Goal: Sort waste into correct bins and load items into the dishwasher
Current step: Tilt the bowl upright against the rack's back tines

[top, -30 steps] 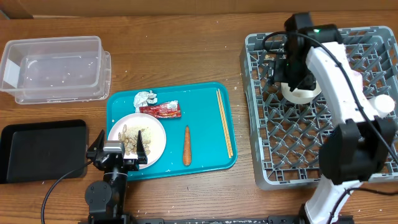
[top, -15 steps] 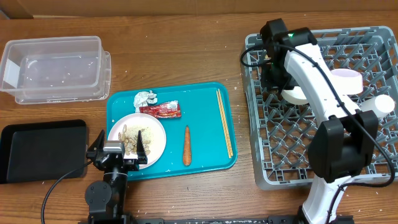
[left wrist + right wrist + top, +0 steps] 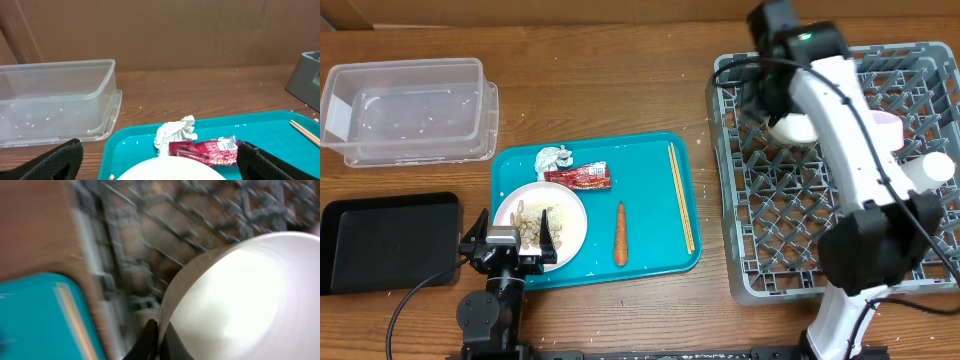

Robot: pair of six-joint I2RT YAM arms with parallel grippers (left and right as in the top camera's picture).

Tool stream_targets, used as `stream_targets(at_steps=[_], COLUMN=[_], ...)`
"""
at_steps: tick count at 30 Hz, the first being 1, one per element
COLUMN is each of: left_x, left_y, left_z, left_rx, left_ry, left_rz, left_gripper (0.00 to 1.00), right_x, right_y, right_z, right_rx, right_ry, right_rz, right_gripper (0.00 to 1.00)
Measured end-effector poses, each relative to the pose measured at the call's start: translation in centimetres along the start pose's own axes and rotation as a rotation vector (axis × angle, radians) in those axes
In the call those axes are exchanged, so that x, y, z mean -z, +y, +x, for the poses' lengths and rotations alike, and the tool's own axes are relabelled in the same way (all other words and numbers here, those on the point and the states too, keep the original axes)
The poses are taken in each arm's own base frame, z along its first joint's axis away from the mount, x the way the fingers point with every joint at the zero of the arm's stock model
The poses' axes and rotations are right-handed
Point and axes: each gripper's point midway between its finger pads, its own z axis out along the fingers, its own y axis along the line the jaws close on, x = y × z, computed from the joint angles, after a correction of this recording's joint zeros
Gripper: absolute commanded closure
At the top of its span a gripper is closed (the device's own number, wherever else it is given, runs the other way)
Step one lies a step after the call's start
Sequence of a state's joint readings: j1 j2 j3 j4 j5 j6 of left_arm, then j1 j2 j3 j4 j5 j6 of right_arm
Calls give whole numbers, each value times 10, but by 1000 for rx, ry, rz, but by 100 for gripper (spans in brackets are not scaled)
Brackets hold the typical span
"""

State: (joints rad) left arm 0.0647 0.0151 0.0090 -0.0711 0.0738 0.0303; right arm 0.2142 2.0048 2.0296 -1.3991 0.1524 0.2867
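– White bowl (image 3: pixel 240 280), rim pinched in our right gripper (image 3: pixel 157 339) above the far left corner of the rack (image 3: pixel 820 230). Do we call that a firm hold?

– We do. The wrist view shows both fingers closed tight on the rim, with the bowl spreading away to the gripper's right. We cannot tell whether it hangs clear of the pegs or rests on them.

– And the relation that matters for setting it down?

– The bowl lies rack-inward of the gripper. So we judge the drop spot lies toward the open lattice, short of the pink bowl (image 3: pixel 885 125) and the cup (image 3: pixel 937 168) on the rack's right side.

– Our left gripper (image 3: pixel 160 147)?

– Spread wide, holding nothing, at the near edge of the teal tray (image 3: pixel 650 150), over the plate (image 3: pixel 572 225). The crumpled paper, wrapper (image 3: pixel 578 177) and carrot (image 3: pixel 620 235) lie nearest that arm. The chopsticks (image 3: pixel 681 197), long axis running away from us, sit on the tray's rack side.
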Motion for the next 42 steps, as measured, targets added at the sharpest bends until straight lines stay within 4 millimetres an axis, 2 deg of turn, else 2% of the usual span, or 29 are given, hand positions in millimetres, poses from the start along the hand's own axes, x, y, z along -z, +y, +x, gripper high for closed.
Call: stream_targets(at_steps=[3,8,13,20,27,33,37,42], left_x=[0,0,0,0,0,0,0,0], left_y=[0,0,0,0,0,0,0,0], left_z=[0,0,0,0,0,0,0,0], left_rx=[0,0,0,0,0,0,0,0], left_ry=[0,0,0,0,0,0,0,0], left_rz=[0,0,0,0,0,0,0,0], left_gripper=[0,0,0,0,0,0,0,0], right_x=[25,47,50,37,27,20,13,7], right_y=[9,1,-3,17,30,29,14,-18], right_z=[-17,-29,-33,-27,-12,-9,-15,-24], right_rx=[-26,-53,-73,-62,-81,-91,-128,-199], right_ry=[-44,-36,-32,-14,42,45,28,-6], right_rz=[-233,-541,-738,-965,-1111,-1130,-1099,-1061], right_gripper=[96,96,96,96,96,96,96,96])
